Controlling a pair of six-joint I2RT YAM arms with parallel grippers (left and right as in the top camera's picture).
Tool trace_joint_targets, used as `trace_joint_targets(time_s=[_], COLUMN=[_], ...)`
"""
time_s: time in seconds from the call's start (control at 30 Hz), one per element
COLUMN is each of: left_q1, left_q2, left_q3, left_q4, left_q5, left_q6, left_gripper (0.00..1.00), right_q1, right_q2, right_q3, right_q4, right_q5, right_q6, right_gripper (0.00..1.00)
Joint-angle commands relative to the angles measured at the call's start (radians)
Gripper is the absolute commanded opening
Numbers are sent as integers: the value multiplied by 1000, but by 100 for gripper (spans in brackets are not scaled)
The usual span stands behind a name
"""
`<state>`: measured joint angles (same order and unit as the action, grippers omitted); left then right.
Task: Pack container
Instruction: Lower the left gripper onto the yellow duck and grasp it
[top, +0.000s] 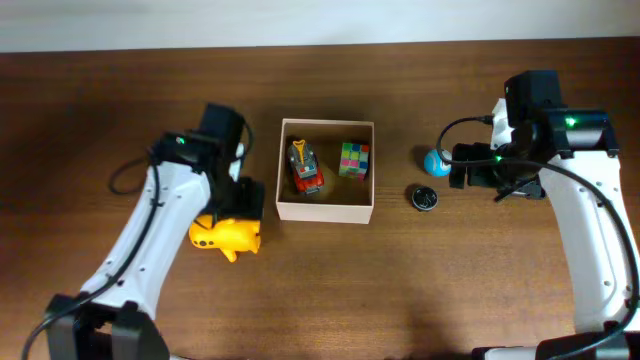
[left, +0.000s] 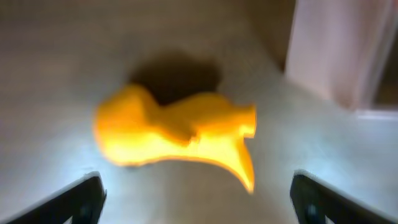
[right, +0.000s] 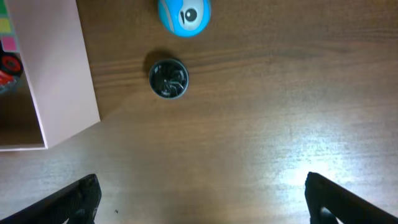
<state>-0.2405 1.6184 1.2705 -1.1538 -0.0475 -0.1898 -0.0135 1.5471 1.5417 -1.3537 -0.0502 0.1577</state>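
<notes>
The container (top: 325, 212) is a square open-top box with cream walls, mid-table. Inside it lie a red toy car (top: 305, 168) and a multicoloured cube (top: 354, 159). A yellow toy animal (top: 228, 236) lies on the table left of the box. My left gripper (top: 240, 198) hangs just above it, open and empty. In the left wrist view the toy (left: 174, 134) is blurred, ahead of the open fingers (left: 199, 205), with the container wall (left: 336, 50) at upper right. My right gripper (top: 468, 170) is open and empty, right of the box.
A blue round toy (top: 436, 161) and a small dark round thing (top: 426, 197) lie between the box and my right gripper. The right wrist view shows the blue toy (right: 184, 15), the dark thing (right: 168, 78), the container wall (right: 62, 74) and the open fingers (right: 199, 199).
</notes>
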Motion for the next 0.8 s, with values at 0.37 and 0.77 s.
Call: trace_joint_targets(time_s=[0.37, 0.77], left_q1=[2, 1], left_q2=[-6, -39], left_q3=[-330, -343], left_q4=[327, 350], left_q5=[-1, 0], left_q6=[-49, -44], left_gripper=[74, 2], right_q1=[-8, -8], right_q2=[-16, -16], right_q3=[12, 12], right_q4=[28, 29], right_q5=[6, 6], right_q6=[8, 8], right_gripper=[99, 99])
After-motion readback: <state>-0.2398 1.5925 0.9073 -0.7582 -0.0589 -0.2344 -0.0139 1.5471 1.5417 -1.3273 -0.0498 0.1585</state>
